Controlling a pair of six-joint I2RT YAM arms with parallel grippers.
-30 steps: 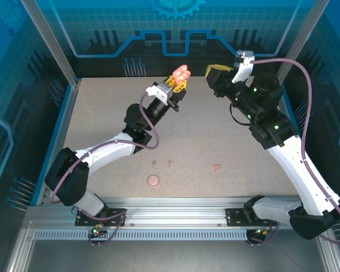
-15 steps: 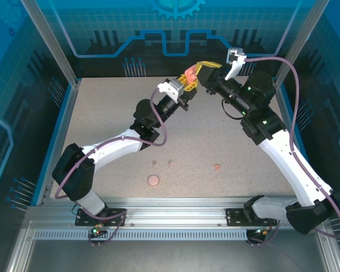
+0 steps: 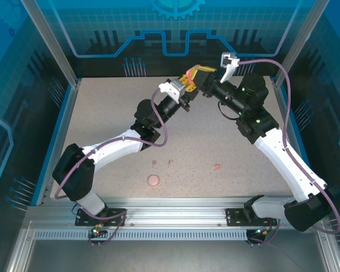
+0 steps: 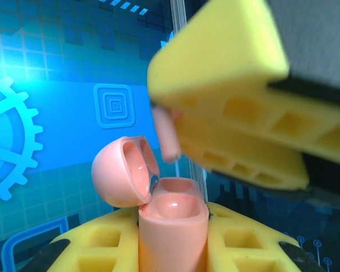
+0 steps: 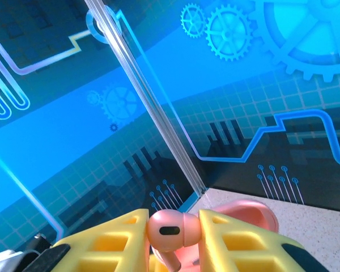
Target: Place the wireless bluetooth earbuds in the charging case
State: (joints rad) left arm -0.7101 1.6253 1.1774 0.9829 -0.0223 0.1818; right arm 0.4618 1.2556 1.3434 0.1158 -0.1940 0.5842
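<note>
Over the far part of the speckled grey bench [image 3: 226, 141], the left gripper [image 3: 186, 85] has its jaws clenched on an open salmon-pink plastic charging case [image 4: 173, 224], lid tipped back. The right gripper [image 3: 201, 72] pinches a salmon-pink stemmed earbud [image 5: 168, 229] in its jaws, the stem just above the case's wells. Loose tiny buds [image 3: 169, 163] lie on the bench nearer the arms' bases.

Blurred yellow fingers [image 4: 215, 73] hide most of the pink earbud [image 4: 168, 136].

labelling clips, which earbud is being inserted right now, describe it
At the table's far edge the two arms meet. There the right gripper pinches a salmon-pink earbud between yellow fingers, just above the open pink case. Unlike the loose buds lying on the table, it is airborne.
</note>
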